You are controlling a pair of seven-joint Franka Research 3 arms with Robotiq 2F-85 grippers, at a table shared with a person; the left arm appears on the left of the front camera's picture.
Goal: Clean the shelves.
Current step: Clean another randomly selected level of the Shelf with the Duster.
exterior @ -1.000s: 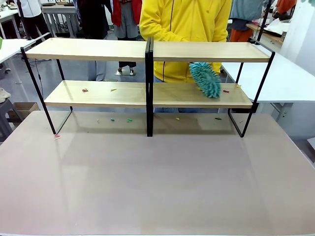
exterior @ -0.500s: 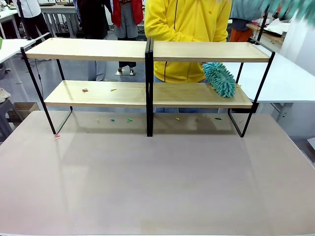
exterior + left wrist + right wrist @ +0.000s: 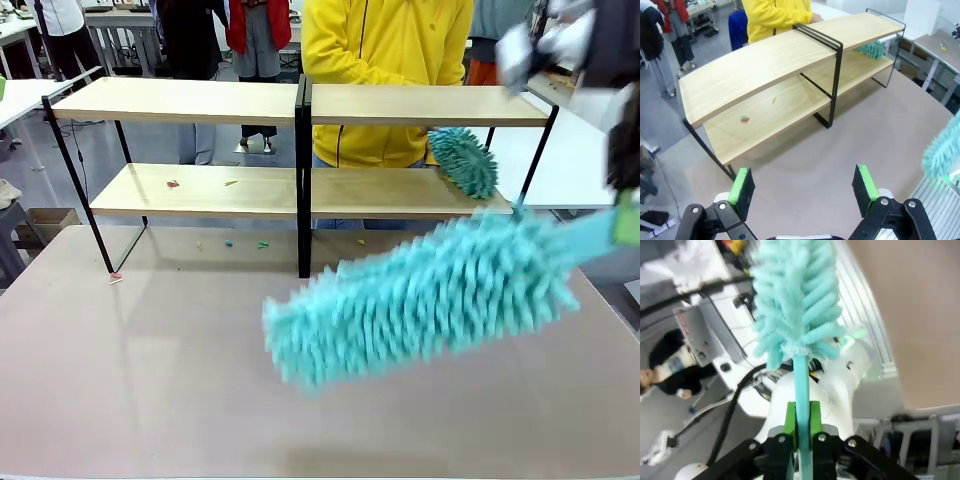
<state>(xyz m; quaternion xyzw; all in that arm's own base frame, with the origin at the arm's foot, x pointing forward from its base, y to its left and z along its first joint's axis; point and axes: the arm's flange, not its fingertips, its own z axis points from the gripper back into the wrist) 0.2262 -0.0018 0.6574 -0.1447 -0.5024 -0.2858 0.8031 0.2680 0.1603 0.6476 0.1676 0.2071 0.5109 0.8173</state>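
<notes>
So the shelves [image 3: 180,100] stand along the far side of the table [image 3: 300,420], up at 12 o'clock in the front view. The right gripper [image 3: 802,417] has its green pads squeezed tight on the thin handle of a big fluffy teal duster [image 3: 420,300]. That arm comes in blurry from 3 o'clock, and the duster head slants toward 8 o'clock over the table, on the camera side of the shelves. In the left wrist view, the left gripper [image 3: 802,187] is spread wide with nothing in it, and the shelves are well off toward 12 o'clock. A second duster [image 3: 463,160] sits at the lower board's right end, near a person [image 3: 385,40] in yellow. Small scraps [image 3: 173,184] lie on the lower left board.
</notes>
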